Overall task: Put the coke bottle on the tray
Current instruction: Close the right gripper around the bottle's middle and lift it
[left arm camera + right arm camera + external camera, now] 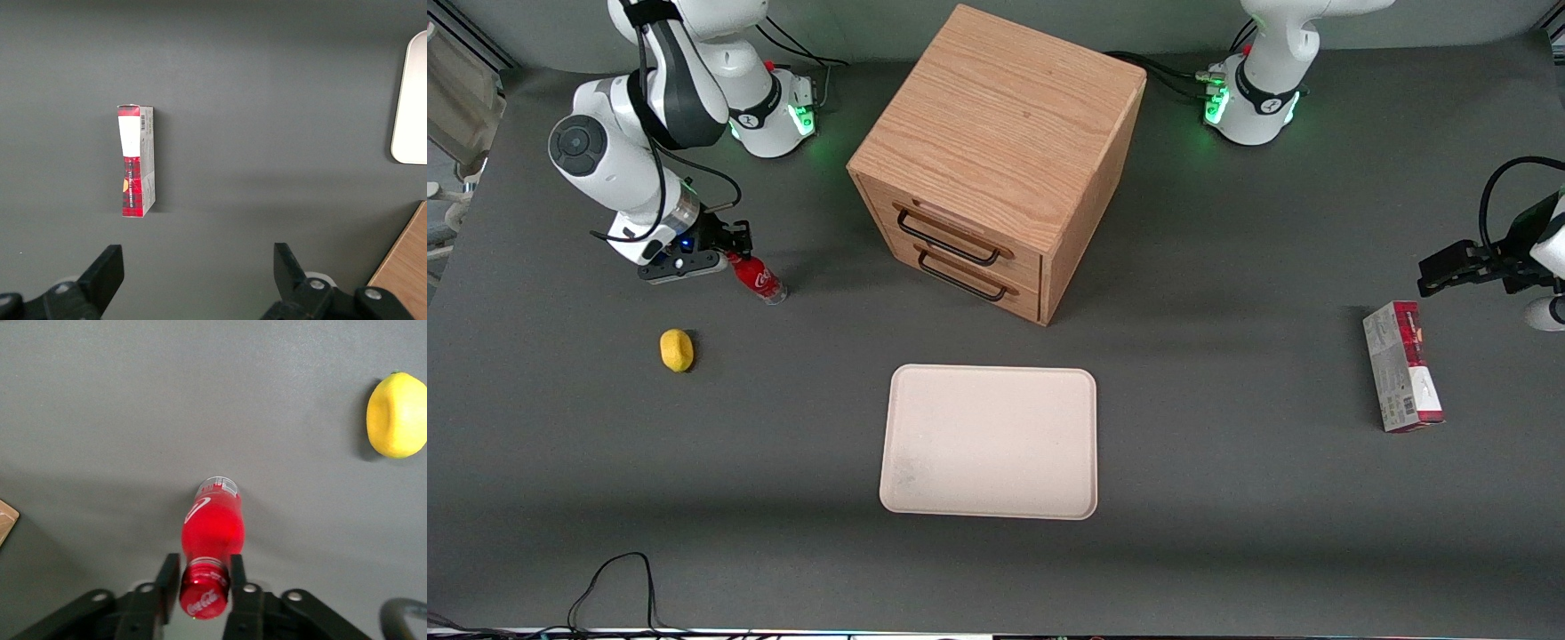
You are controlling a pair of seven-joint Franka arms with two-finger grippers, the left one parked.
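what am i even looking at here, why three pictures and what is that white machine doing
These are three cameras on one table at the same moment. The wide picture looks at two white robot arms from the front. The other two come from small cameras fixed to each arm's wrist, looking down past its pincer.

Only one arm works. Its pincer has its two black fingers closing on the neck of a small red coke bottle, just under the cap. The bottle is upright, its clear base at the grey table.

The bottle is meant to go on the pale tray, which lies nearer the front camera than the wooden drawer cabinet. A lemon sits near the bottle. A red-and-grey carton lies toward the parked arm's end.
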